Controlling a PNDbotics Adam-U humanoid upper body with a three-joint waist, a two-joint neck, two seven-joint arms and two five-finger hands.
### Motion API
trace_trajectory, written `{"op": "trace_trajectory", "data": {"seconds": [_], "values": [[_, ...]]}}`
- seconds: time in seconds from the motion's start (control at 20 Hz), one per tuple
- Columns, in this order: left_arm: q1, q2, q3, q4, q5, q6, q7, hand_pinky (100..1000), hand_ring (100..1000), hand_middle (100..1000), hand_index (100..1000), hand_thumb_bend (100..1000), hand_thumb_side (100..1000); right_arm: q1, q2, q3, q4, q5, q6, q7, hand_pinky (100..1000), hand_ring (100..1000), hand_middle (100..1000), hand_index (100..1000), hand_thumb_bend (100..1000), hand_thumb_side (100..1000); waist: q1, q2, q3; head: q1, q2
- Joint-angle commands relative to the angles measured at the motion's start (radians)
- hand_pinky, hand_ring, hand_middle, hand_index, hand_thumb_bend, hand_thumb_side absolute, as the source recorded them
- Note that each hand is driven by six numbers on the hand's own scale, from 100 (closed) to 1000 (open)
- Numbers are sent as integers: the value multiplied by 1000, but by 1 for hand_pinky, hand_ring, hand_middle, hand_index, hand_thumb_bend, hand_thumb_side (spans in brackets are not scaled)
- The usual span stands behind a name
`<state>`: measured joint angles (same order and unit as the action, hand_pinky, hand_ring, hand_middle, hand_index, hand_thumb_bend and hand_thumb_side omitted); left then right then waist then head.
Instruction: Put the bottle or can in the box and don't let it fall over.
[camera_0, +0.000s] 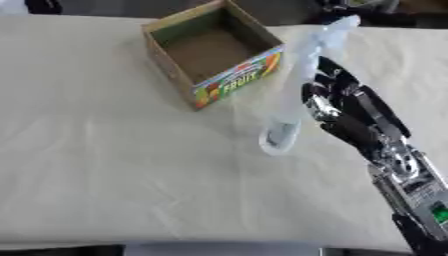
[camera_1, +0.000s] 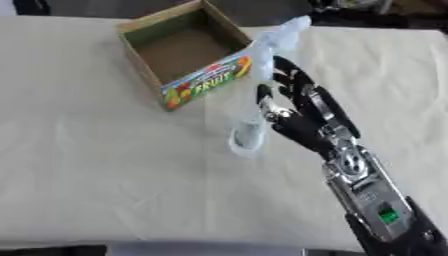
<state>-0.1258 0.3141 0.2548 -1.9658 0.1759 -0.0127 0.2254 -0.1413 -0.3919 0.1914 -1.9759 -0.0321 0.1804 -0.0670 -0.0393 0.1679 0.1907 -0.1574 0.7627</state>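
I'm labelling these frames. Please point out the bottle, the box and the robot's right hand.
bottle (camera_0: 302, 75): left eye view, middle of its clear body.
box (camera_0: 238, 80): left eye view, printed front wall.
right hand (camera_1: 302, 117): right eye view, palm beside the bottle.

Bottle (camera_0: 302, 75) right of box (camera_0: 214, 52)

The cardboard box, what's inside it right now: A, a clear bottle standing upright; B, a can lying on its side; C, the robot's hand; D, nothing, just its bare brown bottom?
D: the box shows only its bare brown bottom, while the clear bottle is outside it, tilted, beside the right hand, whose fingers curl round it.
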Motion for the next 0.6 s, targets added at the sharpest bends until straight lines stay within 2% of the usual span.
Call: {"op": "trace_trajectory", "data": {"seconds": [0.05, 0.35, 0.6], "values": [[-6, 9, -1, -9, -1, -1, -4, 1000, 636, 716, 738, 525, 346, -13, -12, -6, -24, -6, 8, -1, 1000, 1000, 1000, 1000, 100, 470, 3, -6, 0, -3, -2], [-6, 9, -1, -9, -1, 0, -4, 1000, 637, 717, 738, 522, 346, -18, 0, 2, -24, -18, 4, -4, 1000, 1000, 1000, 1000, 100, 470, 1, -4, 4, -3, 2], [-8, 10, -1, -9, 0, -1, -5, 1000, 638, 717, 738, 522, 346, -21, 6, 6, -24, -16, 23, 1, 1000, 1000, 1000, 1000, 100, 478, 0, -3, 7, -3, 2]]}}
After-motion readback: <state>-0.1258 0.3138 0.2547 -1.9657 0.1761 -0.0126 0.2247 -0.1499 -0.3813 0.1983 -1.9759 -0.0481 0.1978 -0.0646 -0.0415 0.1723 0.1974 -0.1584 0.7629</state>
